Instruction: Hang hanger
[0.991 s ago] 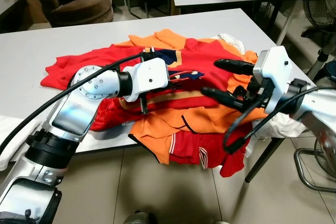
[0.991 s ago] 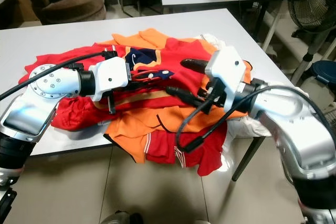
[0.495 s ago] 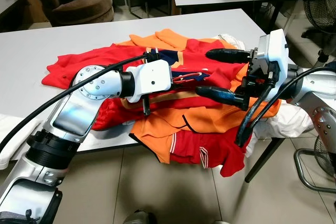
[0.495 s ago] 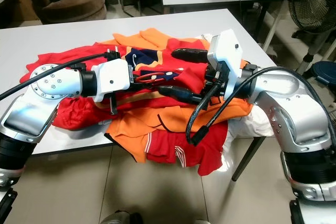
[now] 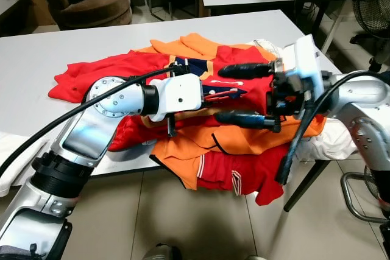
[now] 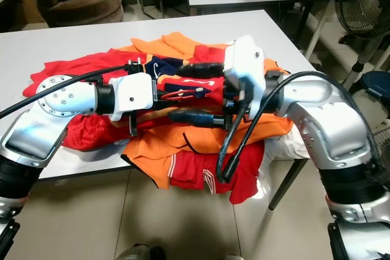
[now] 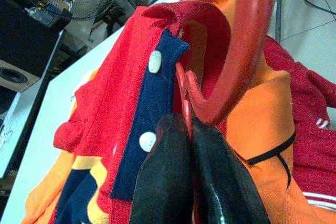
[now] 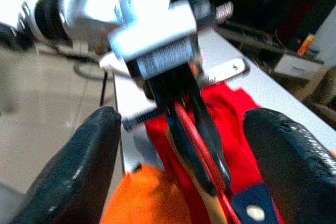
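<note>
Over a heap of red and orange shirts (image 5: 201, 144) on the white counter (image 5: 36, 59), the left gripper (image 7: 191, 129) pinches a red hanger (image 7: 247, 51) between its pressed-together fingers, the hook curving free beyond them. The right gripper (image 5: 234, 94) faces it from just beside, fingers spread wide, one above and one below the hanger.

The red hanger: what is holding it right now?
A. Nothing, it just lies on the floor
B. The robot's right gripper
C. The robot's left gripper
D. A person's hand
C. In the left wrist view the left gripper has its black fingers pinched shut on the red hanger, while in the head views the right gripper is spread open nearby above the pile of shirts.
</note>
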Robot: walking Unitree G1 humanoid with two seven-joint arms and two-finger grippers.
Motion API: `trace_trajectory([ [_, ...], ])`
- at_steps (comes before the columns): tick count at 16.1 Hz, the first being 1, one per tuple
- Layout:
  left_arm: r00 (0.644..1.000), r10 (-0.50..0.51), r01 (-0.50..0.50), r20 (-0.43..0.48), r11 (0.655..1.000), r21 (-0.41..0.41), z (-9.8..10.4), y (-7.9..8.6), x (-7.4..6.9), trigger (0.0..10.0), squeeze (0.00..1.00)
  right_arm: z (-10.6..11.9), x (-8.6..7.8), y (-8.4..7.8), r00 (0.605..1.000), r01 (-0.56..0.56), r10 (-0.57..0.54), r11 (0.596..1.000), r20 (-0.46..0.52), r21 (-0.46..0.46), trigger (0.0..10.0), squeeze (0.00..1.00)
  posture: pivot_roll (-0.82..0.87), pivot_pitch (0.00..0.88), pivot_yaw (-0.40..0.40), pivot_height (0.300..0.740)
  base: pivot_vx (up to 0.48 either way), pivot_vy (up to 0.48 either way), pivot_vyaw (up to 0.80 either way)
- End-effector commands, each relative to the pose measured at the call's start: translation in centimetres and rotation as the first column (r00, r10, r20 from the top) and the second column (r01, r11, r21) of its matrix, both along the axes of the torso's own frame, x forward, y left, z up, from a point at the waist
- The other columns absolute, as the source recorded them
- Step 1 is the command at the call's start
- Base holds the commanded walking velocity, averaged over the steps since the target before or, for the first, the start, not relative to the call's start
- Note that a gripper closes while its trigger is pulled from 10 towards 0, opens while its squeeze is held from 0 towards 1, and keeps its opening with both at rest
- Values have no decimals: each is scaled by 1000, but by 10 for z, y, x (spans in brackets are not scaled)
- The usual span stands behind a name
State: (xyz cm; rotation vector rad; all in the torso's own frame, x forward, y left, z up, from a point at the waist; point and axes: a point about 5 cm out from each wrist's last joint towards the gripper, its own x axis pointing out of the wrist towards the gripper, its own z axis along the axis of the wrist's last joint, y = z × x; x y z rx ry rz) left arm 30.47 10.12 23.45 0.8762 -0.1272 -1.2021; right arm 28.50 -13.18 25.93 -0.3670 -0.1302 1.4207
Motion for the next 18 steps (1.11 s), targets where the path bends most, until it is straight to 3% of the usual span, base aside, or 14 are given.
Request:
trace_trajectory([
  [1,998,-49,49,27,999,-1,6,-6,-6,10000,0,2,1,1,1000,-11,12,1000,29,-27,0,0,-176,69,75,740,0,0,0],
  [6,998,-64,63,27,998,28,4,-4,-9,10000,0,-2,11,3,998,9,-6,999,63,-44,0,0,-165,70,77,740,0,0,0],
  [18,998,-55,55,23,998,31,4,-1,-10,10000,0,-5,5,12,996,-71,73,997,60,-37,0,0,-154,63,70,740,0,0,0],
])
